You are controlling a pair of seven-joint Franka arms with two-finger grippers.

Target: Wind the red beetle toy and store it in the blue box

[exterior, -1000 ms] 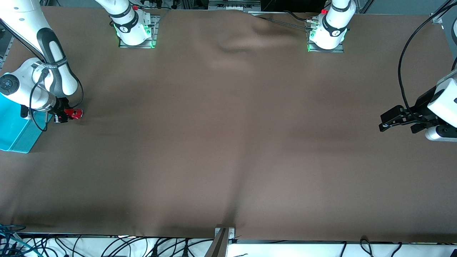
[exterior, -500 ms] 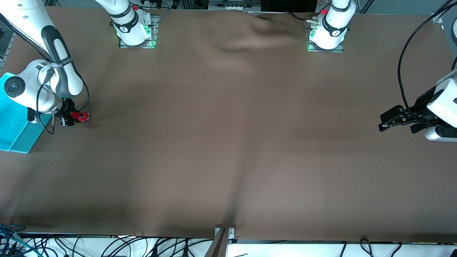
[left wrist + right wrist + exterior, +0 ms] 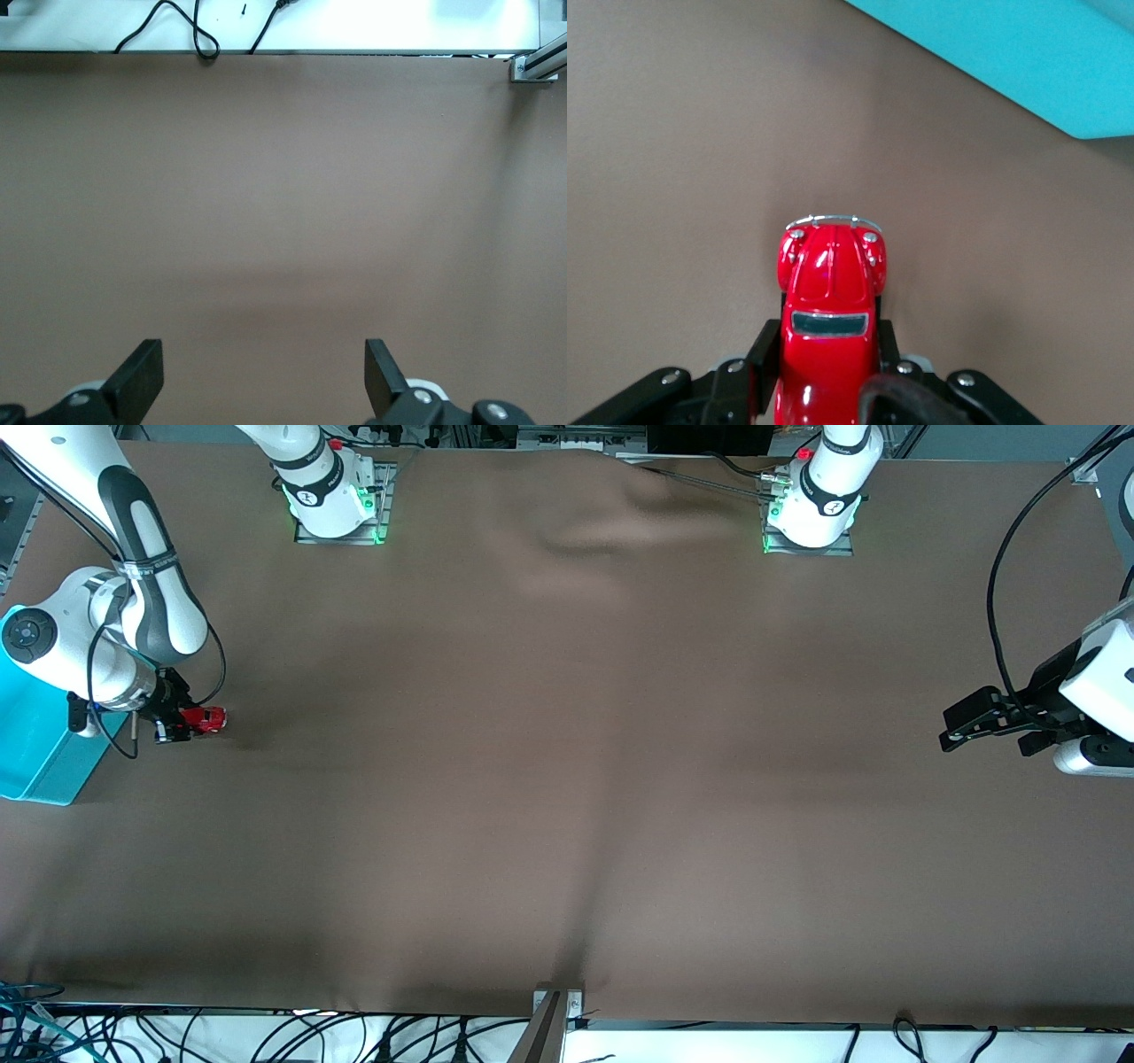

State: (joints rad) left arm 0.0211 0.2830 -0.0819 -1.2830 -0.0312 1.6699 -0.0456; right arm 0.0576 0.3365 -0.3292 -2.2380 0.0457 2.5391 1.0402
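Observation:
The red beetle toy [image 3: 207, 719] is a small glossy car low on the brown table at the right arm's end, clamped by its sides in my right gripper [image 3: 182, 724], which is shut on it. In the right wrist view the red beetle toy [image 3: 830, 292] points away from the wrist, with black fingers [image 3: 764, 350] against both flanks. The blue box [image 3: 35, 744] stands beside the toy at the table's edge, partly covered by the right arm; its turquoise wall [image 3: 1010, 53] shows in the right wrist view. My left gripper [image 3: 979, 722] waits open above the left arm's end of the table.
A brown cloth covers the table [image 3: 567, 779], with a fold near the middle. The left wrist view shows bare cloth [image 3: 283, 204] between open fingers [image 3: 142, 376]. Cables [image 3: 266, 1036] hang along the edge nearest the front camera. The arm bases [image 3: 332, 500] stand at the edge farthest from it.
My right gripper has carried the red beetle toy a short way away from the blue box, toward the table's middle. The left arm has not moved.

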